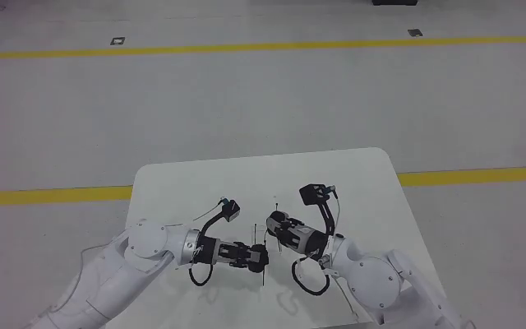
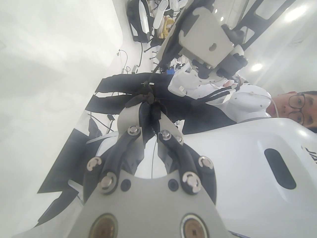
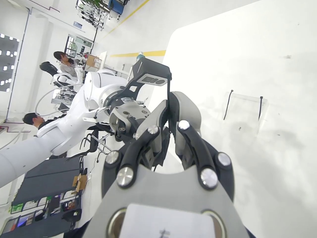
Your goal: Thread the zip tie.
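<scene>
My left gripper (image 1: 261,257) hovers over the front part of the white table (image 1: 345,177). Its fingers are shut on a thin black zip tie (image 2: 157,149), and the strap runs back between the fingers. My right gripper (image 1: 274,224) hangs close by, a little farther from the front edge, tips turned toward the left one. It is shut on a black zip tie strap (image 3: 169,92) that sticks out past its fingertips. Whether both grippers hold the same tie cannot be told.
Two spare black zip ties (image 3: 227,105) (image 3: 260,107) lie on a clear sheet (image 3: 245,101) on the table beyond the right gripper. The back half of the table is bare. The table's rounded corners and edges are near both arms.
</scene>
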